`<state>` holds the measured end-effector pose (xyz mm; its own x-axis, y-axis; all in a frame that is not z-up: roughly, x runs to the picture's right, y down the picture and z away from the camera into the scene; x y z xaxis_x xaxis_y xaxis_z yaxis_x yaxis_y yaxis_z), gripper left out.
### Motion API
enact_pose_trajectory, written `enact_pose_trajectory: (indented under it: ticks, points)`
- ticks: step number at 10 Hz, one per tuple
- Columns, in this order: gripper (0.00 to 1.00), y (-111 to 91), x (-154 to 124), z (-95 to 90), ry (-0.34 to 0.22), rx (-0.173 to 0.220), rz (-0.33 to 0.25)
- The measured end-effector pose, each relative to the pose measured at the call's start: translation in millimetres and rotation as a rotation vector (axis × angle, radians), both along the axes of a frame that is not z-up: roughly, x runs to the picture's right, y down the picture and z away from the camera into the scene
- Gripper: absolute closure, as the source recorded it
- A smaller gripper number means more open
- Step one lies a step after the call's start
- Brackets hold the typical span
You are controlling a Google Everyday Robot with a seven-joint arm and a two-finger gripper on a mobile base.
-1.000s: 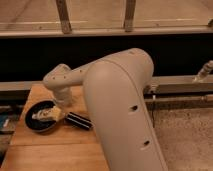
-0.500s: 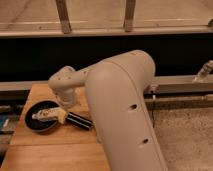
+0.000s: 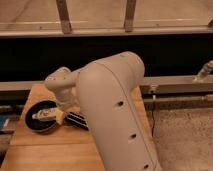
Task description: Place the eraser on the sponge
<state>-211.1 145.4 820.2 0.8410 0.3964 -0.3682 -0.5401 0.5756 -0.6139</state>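
Eraser [image 3: 78, 120] lies on the tabletop [image 3: 45, 150] just right of the pincer [image 3: 62, 116], which hangs low, jaws wide, holding nothing. The sponge is in view, at the rim of the black dish, so this fits either approaching the eraser or just having let it go.

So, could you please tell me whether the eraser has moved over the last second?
No. The eraser lies just right of the black dish on the wooden table, as before. The claw is low between them.
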Motion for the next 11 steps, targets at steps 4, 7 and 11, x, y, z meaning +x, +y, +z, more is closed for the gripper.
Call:
enact_pose_trajectory:
  ticks: [4,7,11]
  points:
    - [0.20,-8.5,-0.6,1.3,0.021,0.024,-0.025]
    - [0.20,-5.2,22.6,2.8,0.042,0.029,-0.022]
    - [0.20,12.4,34.9,6.8,0.043,-0.004,0.019]
